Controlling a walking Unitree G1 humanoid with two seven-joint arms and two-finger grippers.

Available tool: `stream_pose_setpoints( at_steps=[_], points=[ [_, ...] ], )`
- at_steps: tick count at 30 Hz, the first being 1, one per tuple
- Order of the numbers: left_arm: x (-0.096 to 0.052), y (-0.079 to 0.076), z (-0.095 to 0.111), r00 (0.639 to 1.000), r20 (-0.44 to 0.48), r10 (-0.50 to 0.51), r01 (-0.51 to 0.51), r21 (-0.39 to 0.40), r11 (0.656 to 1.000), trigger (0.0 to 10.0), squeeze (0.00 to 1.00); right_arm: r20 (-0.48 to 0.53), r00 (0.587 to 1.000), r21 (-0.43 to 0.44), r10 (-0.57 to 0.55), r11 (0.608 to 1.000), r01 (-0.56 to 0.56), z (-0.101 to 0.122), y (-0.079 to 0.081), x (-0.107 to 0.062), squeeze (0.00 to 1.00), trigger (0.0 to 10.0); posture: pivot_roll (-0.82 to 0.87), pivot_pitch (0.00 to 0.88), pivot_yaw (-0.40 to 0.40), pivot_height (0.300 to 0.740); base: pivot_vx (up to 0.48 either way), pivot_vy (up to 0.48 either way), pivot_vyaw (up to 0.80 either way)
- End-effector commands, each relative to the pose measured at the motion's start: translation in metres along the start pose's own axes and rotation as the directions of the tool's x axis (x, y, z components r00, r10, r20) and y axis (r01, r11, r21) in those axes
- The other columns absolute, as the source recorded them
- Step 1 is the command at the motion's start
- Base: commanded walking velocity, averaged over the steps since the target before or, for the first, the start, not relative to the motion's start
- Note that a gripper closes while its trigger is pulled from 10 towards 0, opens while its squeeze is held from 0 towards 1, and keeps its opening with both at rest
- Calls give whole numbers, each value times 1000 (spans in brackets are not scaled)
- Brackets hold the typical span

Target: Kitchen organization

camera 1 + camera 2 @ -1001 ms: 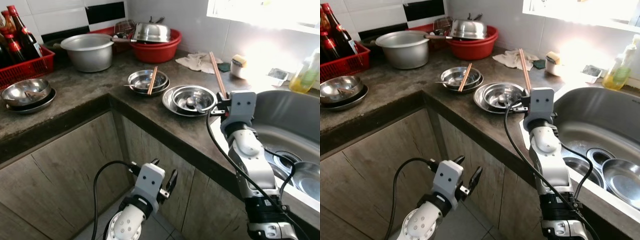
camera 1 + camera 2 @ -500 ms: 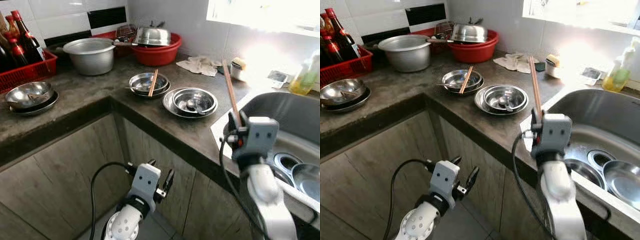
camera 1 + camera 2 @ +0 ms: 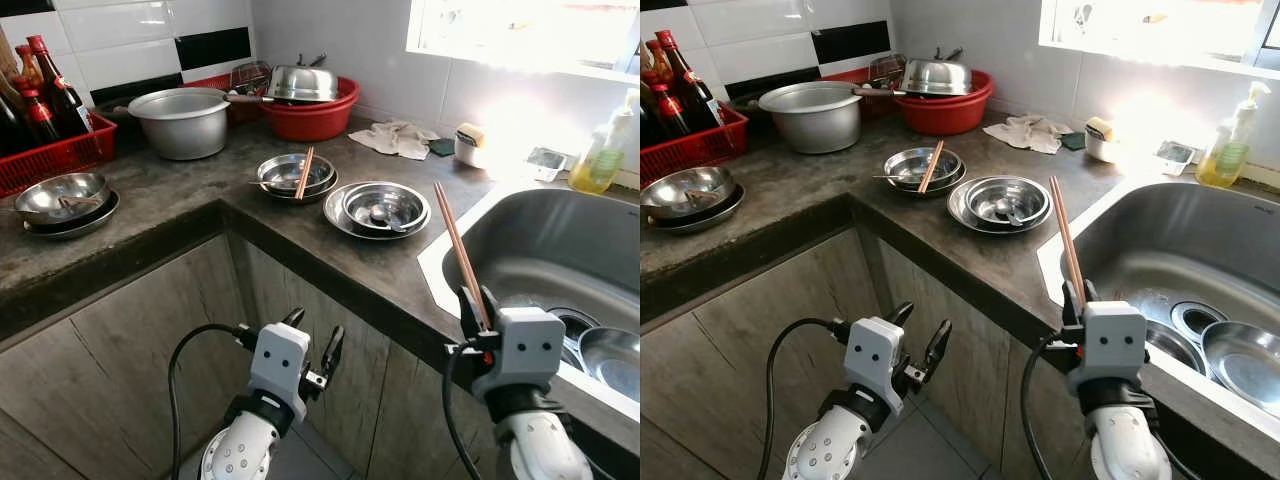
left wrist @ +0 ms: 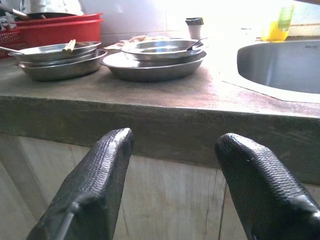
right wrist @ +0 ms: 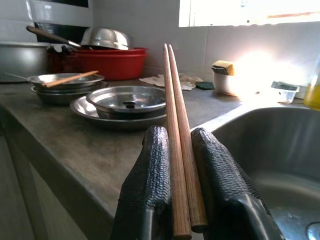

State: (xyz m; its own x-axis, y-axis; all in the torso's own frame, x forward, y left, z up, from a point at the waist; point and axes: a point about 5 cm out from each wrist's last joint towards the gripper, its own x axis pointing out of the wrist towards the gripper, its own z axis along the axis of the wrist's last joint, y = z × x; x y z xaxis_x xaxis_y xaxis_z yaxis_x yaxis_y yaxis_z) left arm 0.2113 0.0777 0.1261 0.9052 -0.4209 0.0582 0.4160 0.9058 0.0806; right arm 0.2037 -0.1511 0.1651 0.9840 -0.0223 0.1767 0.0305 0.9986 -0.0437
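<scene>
We are seeing the right gripper (image 5: 176,165) clamping a pair of chopsticks (image 3: 458,251), fingers (image 5: 150,180) pinching the pair from both sides. In the head views the sticks are pointing up and away over the counter (image 3: 330,250) edge beside the sink (image 3: 1200,250). The right wrist view is showing the two sticks lying side by side, touching. The left gripper (image 3: 312,345) is hanging low in front of the cabinet (image 3: 130,350), fingers spread and holding nothing; its wrist view is looking at the counter edge. We are also seeing a bowl stack (image 3: 998,203), another bowl (image 3: 295,176) with a pair of chopsticks across it, and a steel bowl (image 3: 1240,360) lying in the sink basin.
</scene>
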Motion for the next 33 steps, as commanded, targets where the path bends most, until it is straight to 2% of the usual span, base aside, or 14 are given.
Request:
stream_pose_setpoints(
  at_steps=[1, 19, 25, 26, 29, 33],
  points=[
    [1, -1, 2, 1000, 3, -10, 10, -16, 1000, 10000, 0, 8, 1000, 15, -4, 1000, 3, 4, 3, 2, 0, 10000, 84, 0, 4, 740, 0, 424, -769],
    [0, -2, -2, 1000, -22, -22, 21, -29, 999, 10000, 0, -5, 1000, 18, -28, 999, 28, 4, 6, 12, 0, 10000, 81, 0, 5, 740, 0, 472, -797],
    [1, -2, -5, 999, -41, -27, 27, -15, 1000, 10000, 0, -11, 999, 14, -40, 999, 40, 4, 6, 13, 0, 10000, 79, 2, 6, 740, 0, 0, -800],
    [1, -2, -5, 999, -44, -31, 32, 12, 999, 10000, 0, -13, 999, 12, -40, 999, 40, 4, 7, 13, 0, 10000, 77, 4, 9, 740, 0, 0, -800],
    [2, -2, -6, 998, -44, -40, 41, 25, 999, 10000, 0, -15, 999, 10, -38, 999, 38, 3, 8, 13, 0, 10000, 78, 4, 11, 740, 0, 0, -800],
    [1, -2, -7, 998, -53, -41, 44, 45, 998, 10000, 0, -13, 999, 1, -37, 999, 37, 4, 8, 13, 0, 10000, 80, 2, 10, 740, 300, -371, -400]
  ],
)
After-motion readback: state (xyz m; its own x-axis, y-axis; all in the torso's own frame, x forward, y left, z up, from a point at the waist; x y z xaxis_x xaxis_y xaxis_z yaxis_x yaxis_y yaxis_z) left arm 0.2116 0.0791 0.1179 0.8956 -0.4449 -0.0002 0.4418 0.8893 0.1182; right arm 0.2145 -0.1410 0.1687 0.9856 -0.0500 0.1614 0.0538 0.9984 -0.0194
